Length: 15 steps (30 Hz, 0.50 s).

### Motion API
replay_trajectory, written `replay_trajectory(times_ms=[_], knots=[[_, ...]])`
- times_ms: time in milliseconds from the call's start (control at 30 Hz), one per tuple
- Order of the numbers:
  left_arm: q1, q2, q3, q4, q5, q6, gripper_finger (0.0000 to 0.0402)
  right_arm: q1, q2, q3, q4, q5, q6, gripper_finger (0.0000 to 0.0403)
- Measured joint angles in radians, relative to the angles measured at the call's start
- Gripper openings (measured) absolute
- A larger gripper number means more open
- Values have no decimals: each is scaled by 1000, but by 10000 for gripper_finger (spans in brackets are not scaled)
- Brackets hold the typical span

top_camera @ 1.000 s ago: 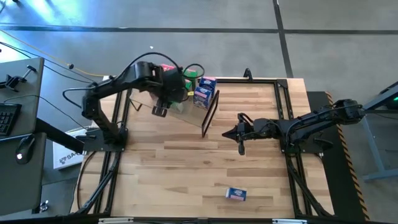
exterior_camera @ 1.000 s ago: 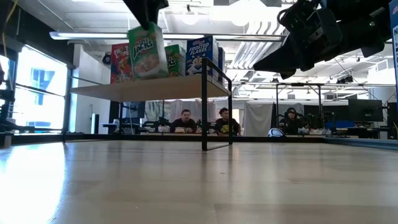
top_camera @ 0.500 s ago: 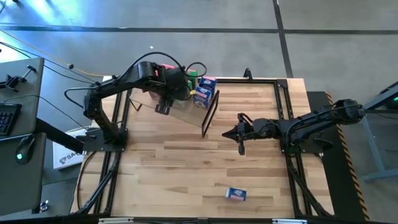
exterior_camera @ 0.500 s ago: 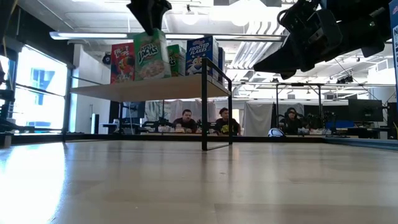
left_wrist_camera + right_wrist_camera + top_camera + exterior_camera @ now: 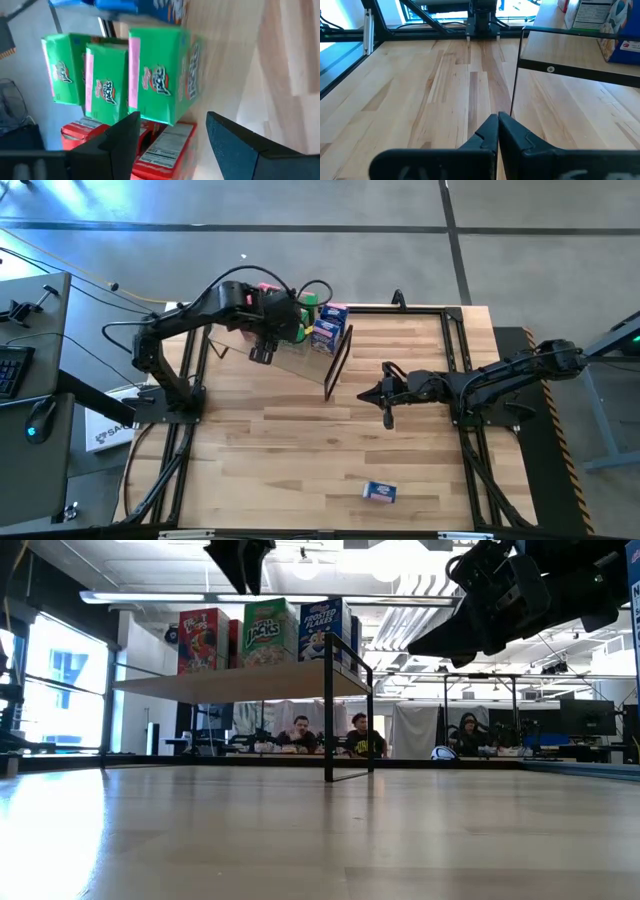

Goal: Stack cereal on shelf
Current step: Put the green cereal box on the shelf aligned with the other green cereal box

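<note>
Boxes crowd the shelf, and most hide each other. From above, the left arm covers nearly all of them; only slivers of red and green and two blue boxes show past it. The left gripper hangs above the shelf with its fingers apart and nothing between them. Straight ahead of those fingers stand three green boxes side by side, the nearest just beyond the fingertips and not touched. Below the fingers lie red boxes, cut off at the edge, so their number cannot be told. Beyond the green ones a blue box is also cut off.

From table height, three fronts show in a row on the shelf: red, green, blue, with others hidden behind them.

Farther right, the right gripper hovers over bare table, beside the shelf's black frame, its fingers pressed together on nothing. Well away from both grippers, one blue box lies flat on the table.
</note>
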Motion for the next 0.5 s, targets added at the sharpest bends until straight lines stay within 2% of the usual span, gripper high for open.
replay_trajectory(times_ms=[67, 233, 400, 500], knots=[[-25, -19, 0, 15, 19, -50, 208, 0, 0, 0, 0, 0, 0, 1], [-87, -61, -30, 162, 166, -183, 154, 0, 0, 0, -1, 0, -3, 1], [-112, -112, -157, 450, 179, -195, 67, 0, 0, 0, -8, 0, -3, 1], [-106, -111, -223, 531, 177, -204, 15, 0, 0, 0, -9, 0, -3, 1]])
